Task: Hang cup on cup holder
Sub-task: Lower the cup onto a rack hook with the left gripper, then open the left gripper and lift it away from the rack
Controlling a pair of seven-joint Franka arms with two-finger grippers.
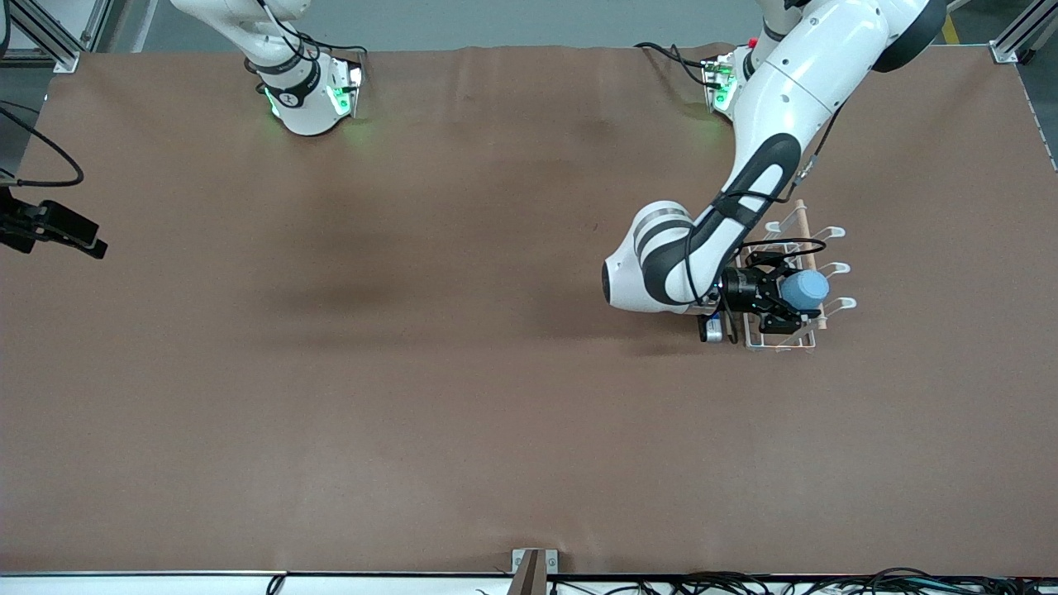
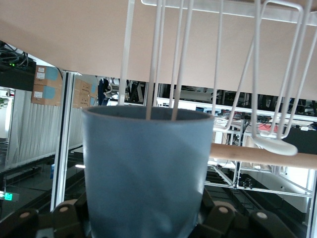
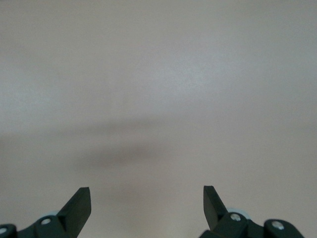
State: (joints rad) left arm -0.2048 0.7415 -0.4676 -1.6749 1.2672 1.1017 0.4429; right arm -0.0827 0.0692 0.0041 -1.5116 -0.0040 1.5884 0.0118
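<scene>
My left gripper (image 1: 789, 291) is shut on the blue cup (image 1: 807, 289) and holds it over the white wire cup holder (image 1: 833, 268). In the left wrist view the cup (image 2: 146, 168) fills the space between the fingers. Two white wires of one prong (image 2: 159, 59) run into its mouth. The holder's wooden rod (image 2: 257, 156) lies just past the cup, beside another looped prong (image 2: 275, 141). The rod (image 1: 803, 225) also shows in the front view. My right gripper (image 3: 147, 196) is open, with nothing between its fingers and only bare table under it.
The brown table mat (image 1: 430, 372) stretches wide toward the right arm's end. My right gripper is held above the table at that end's edge. The left arm's wrist (image 1: 653, 268) hangs low beside the holder.
</scene>
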